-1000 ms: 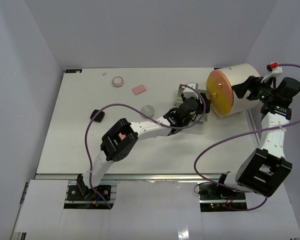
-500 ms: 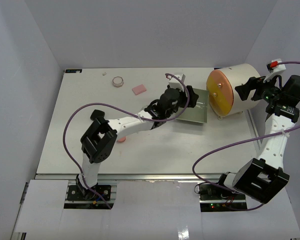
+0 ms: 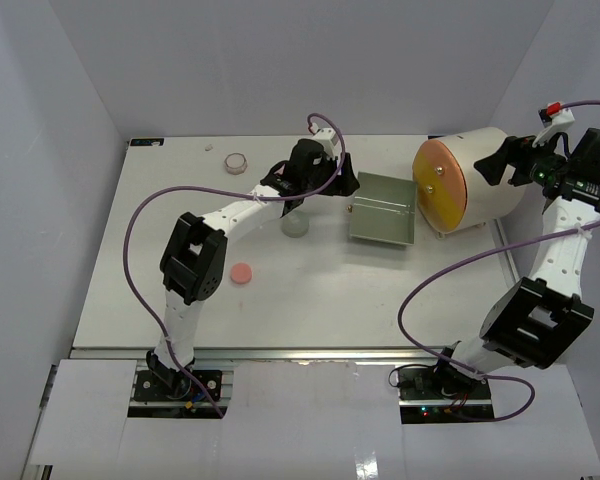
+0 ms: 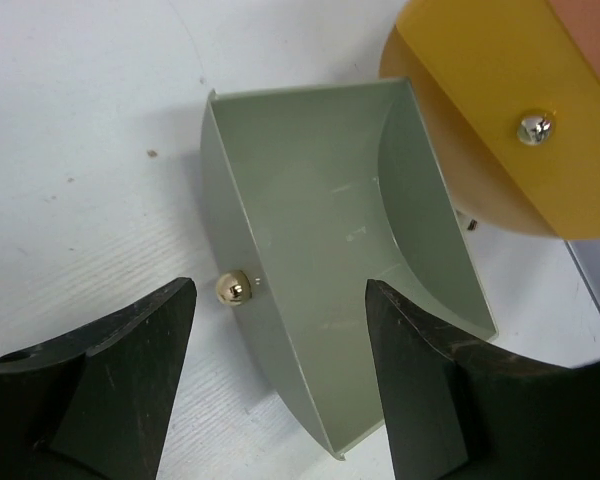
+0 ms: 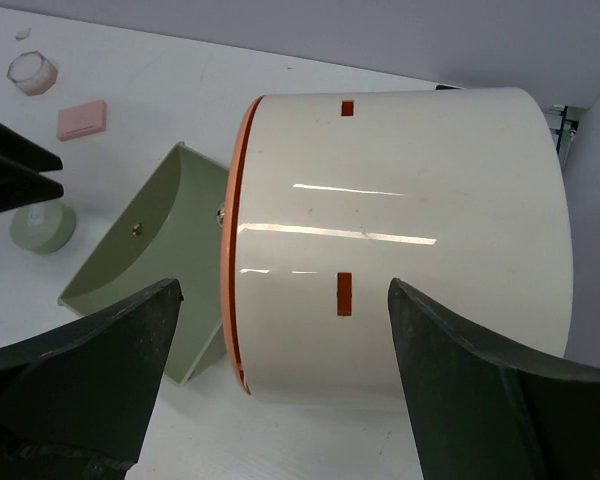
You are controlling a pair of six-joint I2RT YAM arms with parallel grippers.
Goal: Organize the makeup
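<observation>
Barely started tbh: green drawer [image 3: 382, 208] is empty; pink disc [image 3: 241, 273], grey-green compact [image 3: 295, 224], jar [image 3: 236, 161] lie left of it. Both the left gripper [image 4: 280, 295] and right gripper [image 5: 283, 290] gape apart, empty.

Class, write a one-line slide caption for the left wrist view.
Open left tool above an empty green drawer with brass knob, beside the orange-fronted case.

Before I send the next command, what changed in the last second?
The left gripper withdrew leftward from the green drawer, jaws open; the drawer lies free beside the cream case. The right gripper drew back slightly, open. Case, pink disc and grey-green compact stayed put.
</observation>
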